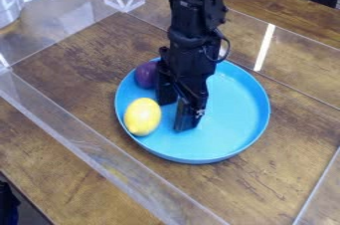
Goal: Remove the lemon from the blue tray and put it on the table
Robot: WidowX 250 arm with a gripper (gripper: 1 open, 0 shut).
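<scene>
The lemon (142, 116) lies inside the blue tray (242, 127), on the tray's left side close to the raised rim, so it has not reached the table (80, 80). Just to its right the gripper (182, 115) points straight down into the tray, its dark fingers spread apart and closed on nothing; the lemon sits beside the nearer finger, and whether the two touch cannot be told from this angle. Behind the gripper, at the tray's back-left edge, a dark purple object (145, 74) peeks out, partly hidden by the arm.

The right half of the tray floor is bare blue, open from the gripper out to the rim. Around the tray the brown planks are uncovered on every side, with the widest bare stretch to the left and toward the back-left. A clear transparent panel (93, 154) runs diagonally across the lower left (its edge catches the light as a pale line), passing near the tray's front-left rim and bounding the room on that side. A bright reflection streaks the wood to the right of the tray.
</scene>
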